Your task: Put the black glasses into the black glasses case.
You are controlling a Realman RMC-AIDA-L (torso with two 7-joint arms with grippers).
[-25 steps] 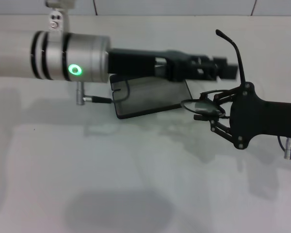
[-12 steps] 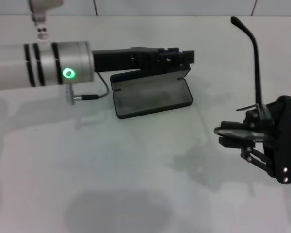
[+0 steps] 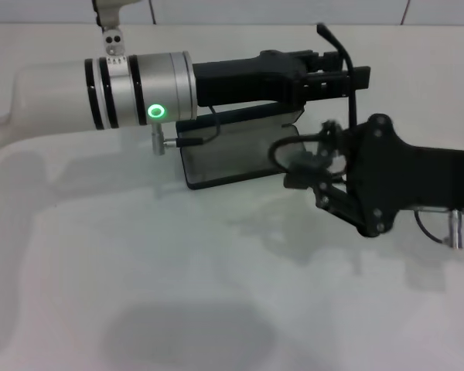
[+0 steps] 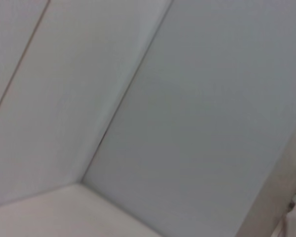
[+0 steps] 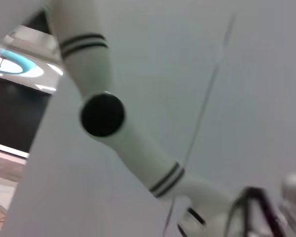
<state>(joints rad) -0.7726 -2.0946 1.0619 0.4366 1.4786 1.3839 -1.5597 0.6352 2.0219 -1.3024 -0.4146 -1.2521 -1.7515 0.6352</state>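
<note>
The black glasses case (image 3: 228, 158) lies open on the white table at the middle, grey lining up, its lid raised at the back. My right gripper (image 3: 303, 171) comes in from the right and is shut on the black glasses (image 3: 281, 149). It holds them at the case's right end, high above the tray. One temple arm (image 3: 342, 56) sticks up and crosses in front of the left gripper. My left gripper (image 3: 336, 77) reaches across from the left, above and behind the case's lid. The left wrist view shows only bare wall and table.
A silver connector with a thin black cable (image 3: 187, 141) hangs from the left arm over the case's left end. The white table (image 3: 178, 294) stretches wide in front of the case. The right wrist view shows the left arm's white links (image 5: 138, 148).
My right gripper swung away to the lower right with the glasses, then came back left to the case's right end. The left arm pulled back left, then reached right again.
</note>
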